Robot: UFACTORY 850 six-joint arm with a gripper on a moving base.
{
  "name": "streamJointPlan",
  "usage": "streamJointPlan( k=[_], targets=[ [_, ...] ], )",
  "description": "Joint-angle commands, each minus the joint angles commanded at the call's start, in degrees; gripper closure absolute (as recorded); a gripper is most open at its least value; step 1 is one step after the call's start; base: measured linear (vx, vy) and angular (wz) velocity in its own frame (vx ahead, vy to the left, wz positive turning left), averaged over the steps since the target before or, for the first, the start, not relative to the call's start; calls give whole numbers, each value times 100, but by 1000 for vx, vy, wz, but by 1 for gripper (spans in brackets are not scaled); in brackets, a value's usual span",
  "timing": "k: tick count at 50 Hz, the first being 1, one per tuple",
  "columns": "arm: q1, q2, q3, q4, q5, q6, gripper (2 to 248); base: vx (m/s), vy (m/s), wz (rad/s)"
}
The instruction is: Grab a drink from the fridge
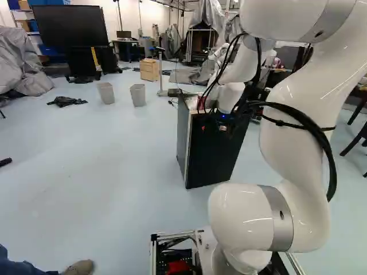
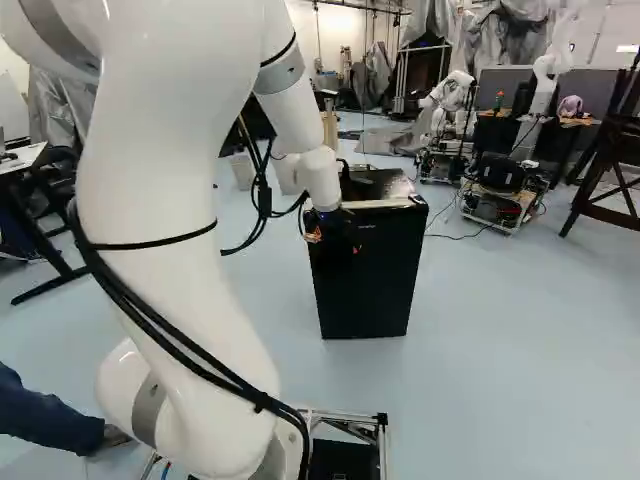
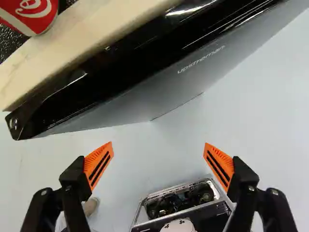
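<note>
My hand (image 2: 337,232), ahead of the upper front of the black fridge (image 2: 368,290), is dark against dark; its outline is hard to make out in both base views. Wrist view: my two fingers (image 3: 99,164) stand wide apart, floor (image 3: 154,150) visible between them. The red drink can (image 3: 31,14) rests atop the fridge behind a pale strip (image 3: 72,48), partly cut off; in the left base view, only a small red patch beside my arm (image 1: 298,114). The fridge's interior is hidden.

Downturned pincer (image 2: 334,243), fingers wide apart
</note>
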Motion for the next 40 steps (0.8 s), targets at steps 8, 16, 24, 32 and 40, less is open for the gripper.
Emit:
streamJointPlan(
  k=[8,16,24,32,40],
  targets=[
    [-29,191,232,0,426,0,3,0,0,0],
    [-26,398,475,0,898,0,3,0,0,0],
    [17,620,728,0,1380,0,3,0,0,0],
    [101,838,970,0,1871,0,3,0,0,0],
    [232,986,1130,0,2346,0,3,0,0,0]
  ],
)
